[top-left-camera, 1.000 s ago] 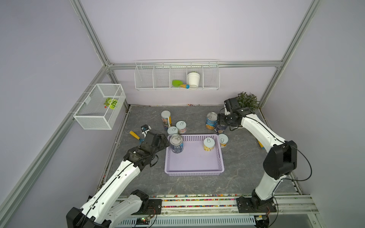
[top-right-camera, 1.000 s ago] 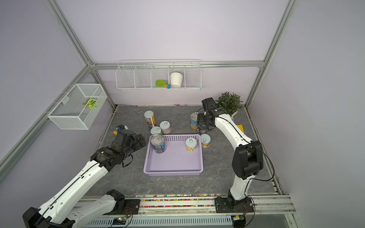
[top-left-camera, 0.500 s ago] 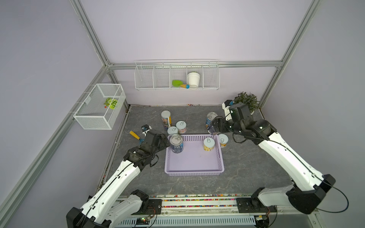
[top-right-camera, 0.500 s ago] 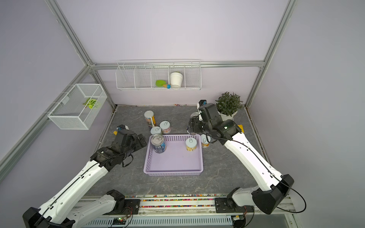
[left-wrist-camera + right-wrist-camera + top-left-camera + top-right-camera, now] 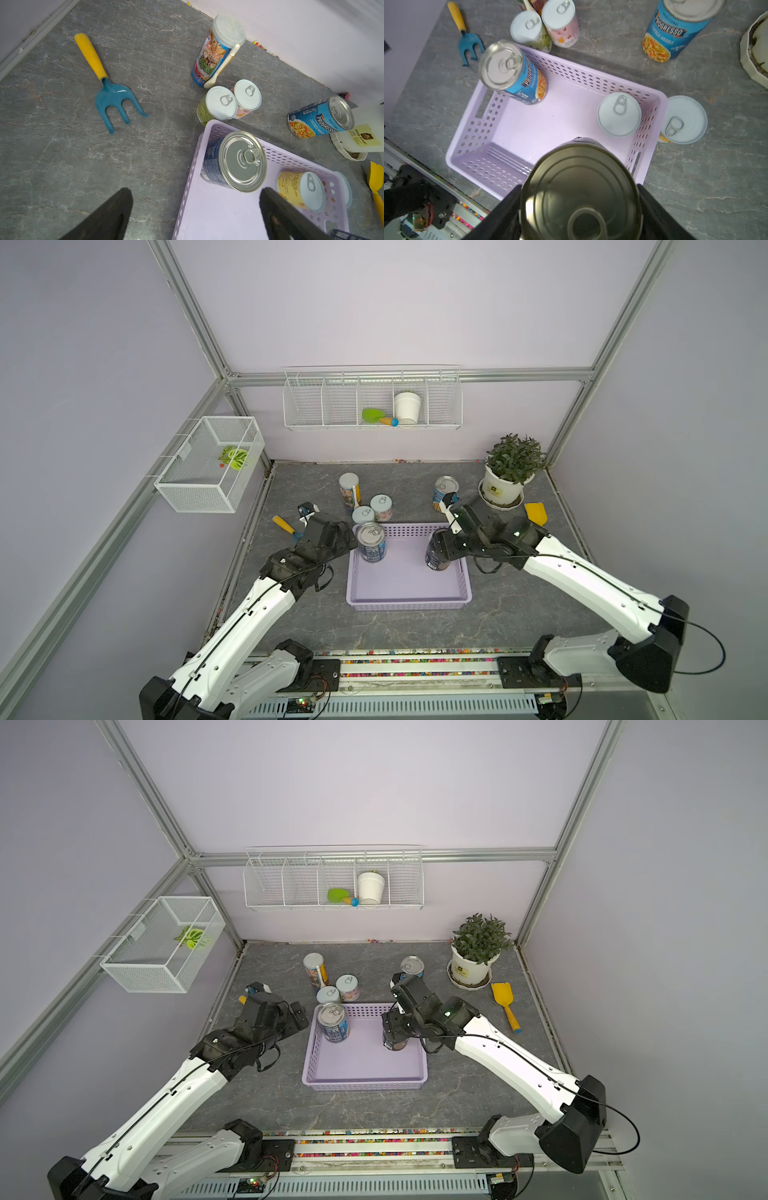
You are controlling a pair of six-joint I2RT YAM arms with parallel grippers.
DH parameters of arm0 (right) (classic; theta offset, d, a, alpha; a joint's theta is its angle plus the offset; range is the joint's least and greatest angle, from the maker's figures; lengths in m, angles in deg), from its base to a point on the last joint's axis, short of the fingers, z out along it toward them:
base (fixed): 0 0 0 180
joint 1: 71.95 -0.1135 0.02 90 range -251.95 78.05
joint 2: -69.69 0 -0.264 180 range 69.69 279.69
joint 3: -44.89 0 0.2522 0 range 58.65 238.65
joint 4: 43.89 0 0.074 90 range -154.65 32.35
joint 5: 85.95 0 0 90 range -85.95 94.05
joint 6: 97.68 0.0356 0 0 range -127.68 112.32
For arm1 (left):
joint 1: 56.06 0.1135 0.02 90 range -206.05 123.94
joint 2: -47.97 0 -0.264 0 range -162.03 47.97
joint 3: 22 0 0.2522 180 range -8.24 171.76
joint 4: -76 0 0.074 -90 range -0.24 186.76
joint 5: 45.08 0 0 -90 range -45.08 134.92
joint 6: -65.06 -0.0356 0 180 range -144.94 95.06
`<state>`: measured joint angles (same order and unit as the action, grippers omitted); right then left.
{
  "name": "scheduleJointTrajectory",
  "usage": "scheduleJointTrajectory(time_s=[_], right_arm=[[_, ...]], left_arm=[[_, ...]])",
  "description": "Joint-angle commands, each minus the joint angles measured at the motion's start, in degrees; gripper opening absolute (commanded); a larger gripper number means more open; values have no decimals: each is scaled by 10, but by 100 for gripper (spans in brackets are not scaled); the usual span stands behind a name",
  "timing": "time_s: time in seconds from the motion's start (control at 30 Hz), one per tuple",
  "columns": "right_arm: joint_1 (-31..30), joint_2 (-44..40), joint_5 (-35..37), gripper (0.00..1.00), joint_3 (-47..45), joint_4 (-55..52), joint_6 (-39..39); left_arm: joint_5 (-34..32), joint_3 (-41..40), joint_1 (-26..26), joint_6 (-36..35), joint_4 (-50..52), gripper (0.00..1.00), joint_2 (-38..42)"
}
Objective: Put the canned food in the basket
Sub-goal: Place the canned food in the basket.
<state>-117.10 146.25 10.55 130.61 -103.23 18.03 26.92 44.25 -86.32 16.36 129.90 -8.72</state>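
Right claw [image 5: 580,203]: pinching the dark can [image 5: 436,558] by its sides, silver top up. A second ago this arm was stretched to the back of the counter [image 5: 519,614], by the potted plant [image 5: 513,472]. It has since swung forward, and the can now hangs inside the right side of the basket [image 5: 409,602], near the right wall. Whether its base touches the floor or sits just above it, I cannot tell.

Left claw [image 5: 195,209]: spread wide, empty, at the basket's left wall beside the blue-label can [image 5: 372,541]. No change over the second.

In the basket:
- The blue-label can stands upright in the far left corner.
- The yellow-label short can [image 5: 301,189] stands at the far right, hidden under the right arm in both top views.

On the counter:
- A short can [image 5: 684,119] sits just outside the right wall.
- The green-label short can [image 5: 218,104] and pink-label short can [image 5: 247,97] sit close together behind the far left corner.
- The tall colourful can [image 5: 349,489] stands beyond them.
- The blue soup can [image 5: 445,491] stands at the back.

Reading: the third can looks all but delivered and likely needs only setting down and letting go. Five more would remain.
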Motion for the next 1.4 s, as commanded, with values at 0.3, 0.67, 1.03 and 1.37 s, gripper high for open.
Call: scheduleJointTrajectory(time_s=[0.3, 0.67, 1.03, 1.37], right_arm=[[-1, 53, 47, 40, -23, 63, 7], [8, 111, 110, 39, -29, 87, 7], [30, 158, 117, 39, -30, 106, 9], [30, 177, 125, 49, -23, 100, 12]], left_arm=[[-6, 3, 4, -7, -6, 100, 3], [-9, 3, 3, 2, -6, 100, 2], [-24, 12, 6, 25, 21, 100, 0], [-43, 20, 7, 53, 37, 100, 4]])
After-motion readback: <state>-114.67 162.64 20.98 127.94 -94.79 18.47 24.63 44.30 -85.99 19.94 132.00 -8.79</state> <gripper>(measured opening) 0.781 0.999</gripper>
